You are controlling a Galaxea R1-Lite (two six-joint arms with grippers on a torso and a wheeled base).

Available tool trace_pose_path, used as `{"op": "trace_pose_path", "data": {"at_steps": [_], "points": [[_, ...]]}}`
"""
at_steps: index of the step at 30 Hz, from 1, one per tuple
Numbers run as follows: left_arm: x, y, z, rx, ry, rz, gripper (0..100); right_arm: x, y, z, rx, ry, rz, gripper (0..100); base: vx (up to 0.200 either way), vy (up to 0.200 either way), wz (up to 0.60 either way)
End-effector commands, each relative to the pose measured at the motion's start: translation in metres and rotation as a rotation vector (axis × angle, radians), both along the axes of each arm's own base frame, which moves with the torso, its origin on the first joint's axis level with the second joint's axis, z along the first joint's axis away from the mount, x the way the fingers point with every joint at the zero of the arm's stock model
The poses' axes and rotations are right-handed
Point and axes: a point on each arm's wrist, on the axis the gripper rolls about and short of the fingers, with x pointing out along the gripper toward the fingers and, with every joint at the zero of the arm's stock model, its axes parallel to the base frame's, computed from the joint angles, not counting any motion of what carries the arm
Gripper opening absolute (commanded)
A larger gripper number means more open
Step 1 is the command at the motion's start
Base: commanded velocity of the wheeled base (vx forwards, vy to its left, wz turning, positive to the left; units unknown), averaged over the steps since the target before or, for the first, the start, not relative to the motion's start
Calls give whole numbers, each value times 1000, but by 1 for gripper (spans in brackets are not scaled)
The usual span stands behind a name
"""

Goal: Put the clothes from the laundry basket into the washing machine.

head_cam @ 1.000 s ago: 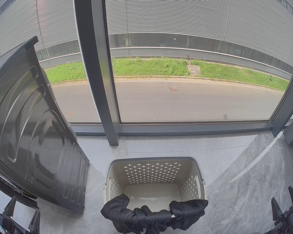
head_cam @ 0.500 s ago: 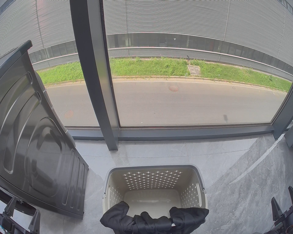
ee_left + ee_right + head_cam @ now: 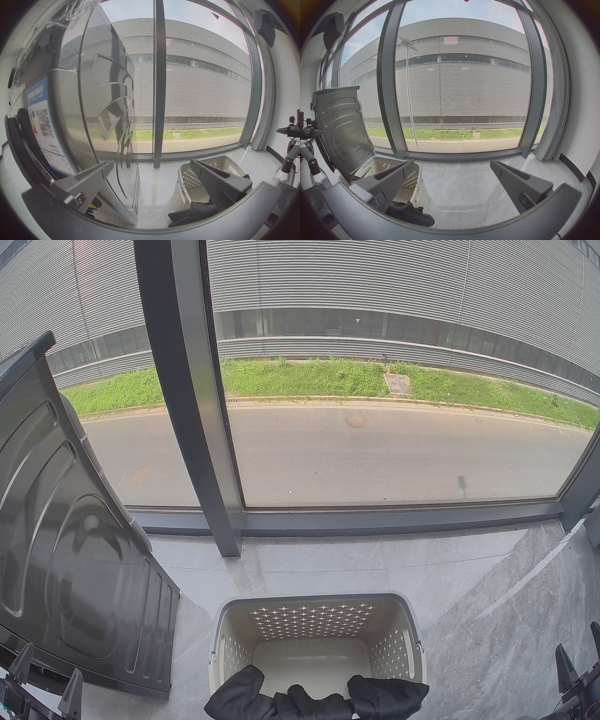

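Grippers: left gripper [image 3: 151, 164] and right gripper [image 3: 451, 164] spread wide, nothing held.
Load: black garment [image 3: 300, 704] draped over near rim of laundry basket [image 3: 312, 618].
Advised: bunched middle to be pinched.

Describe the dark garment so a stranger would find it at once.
Start at the tall window post; on the grey floor in front of it stands a pale perforated laundry basket, right of the dark washing machine. The black garment hangs crumpled over the basket's near rim, the only soft, dark thing there.
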Motion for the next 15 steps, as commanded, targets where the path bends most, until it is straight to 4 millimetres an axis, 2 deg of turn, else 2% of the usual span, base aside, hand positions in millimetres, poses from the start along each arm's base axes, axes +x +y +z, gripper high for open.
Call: {"op": "trace_pose_path", "data": {"at_steps": [1,15], "points": [[0,0,-5,-1,0,-1,100,1,0,-5,0,8,1,100,0,0,0],[0,0,-5,-1,0,-1,100,1,0,-5,0,8,1,100,0,0,0]]}}
